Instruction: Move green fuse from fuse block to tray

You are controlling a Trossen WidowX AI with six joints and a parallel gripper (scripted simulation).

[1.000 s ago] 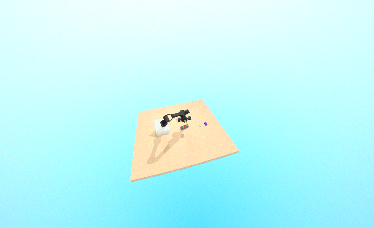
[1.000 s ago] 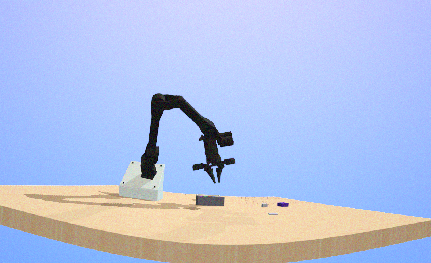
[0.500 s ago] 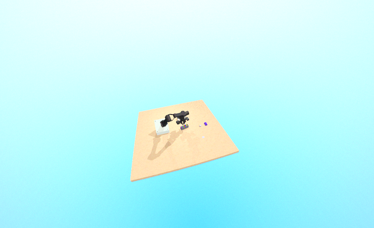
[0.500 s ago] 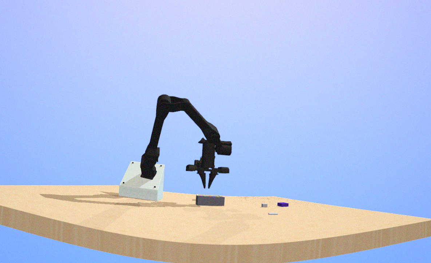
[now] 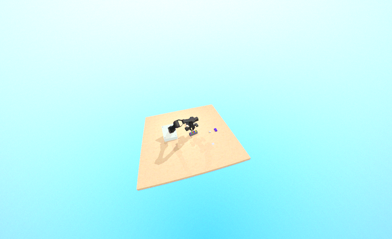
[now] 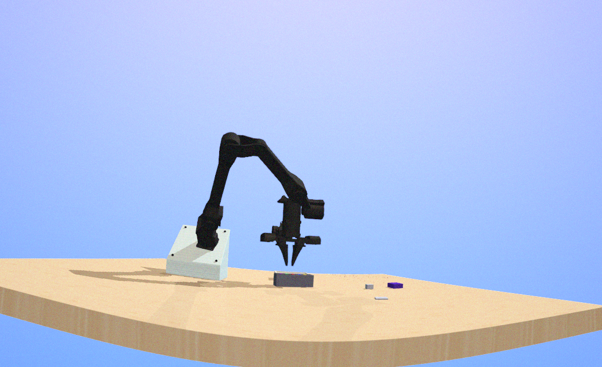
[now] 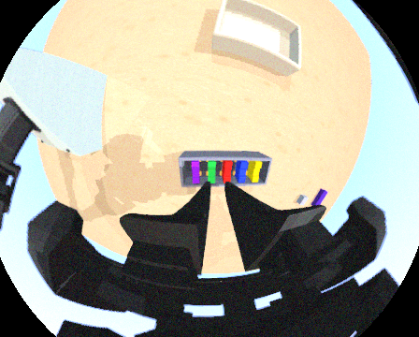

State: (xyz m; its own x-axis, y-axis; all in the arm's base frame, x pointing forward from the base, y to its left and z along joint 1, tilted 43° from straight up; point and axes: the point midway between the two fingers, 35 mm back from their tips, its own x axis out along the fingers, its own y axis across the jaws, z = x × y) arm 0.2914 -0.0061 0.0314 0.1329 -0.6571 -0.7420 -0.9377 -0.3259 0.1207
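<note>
Exterior view shows the gripper (image 5: 192, 130) (image 6: 289, 264) (image 7: 217, 185) pointing down above the fuse block (image 5: 193, 134) (image 6: 293, 279) (image 7: 223, 154), with air visible between fingertips and block top. Claw condition: fingers apart by a narrow gap, nothing held between them. The green fuse (image 5: 192, 133) (image 7: 211, 171) is seated in the block, second in the row, between the purple fuse (image 5: 190, 133) (image 7: 195, 171) and the red fuse (image 5: 193, 132) (image 7: 227, 171); the blue fuse (image 5: 194, 131) (image 7: 241, 171) and yellow fuse (image 5: 196, 131) (image 7: 254, 171) complete the row. Side clearance around the green fuse is narrow. In the wrist view, the fingertips overlap the block's near rim, and their gap lines up between green and red. The tray (image 7: 258, 48) stands well apart from the block, its walls upright and its open top unobstructed in that view. Bare wooden surface separates the two. Toward the tabletop's (image 5: 161, 166) (image 6: 248, 314) (image 7: 172, 103) far side from the pale base (image 5: 169, 137) (image 6: 198, 269) (image 7: 69, 94), a small gray cube (image 5: 209, 131) (image 6: 369, 286) (image 7: 301, 199) lies near a purple box (image 5: 215, 129) (image 6: 395, 285) (image 7: 319, 197), both inside the table edge. A thin pale piece (image 5: 212, 143) (image 6: 381, 297) lies flat, apart from both.
</note>
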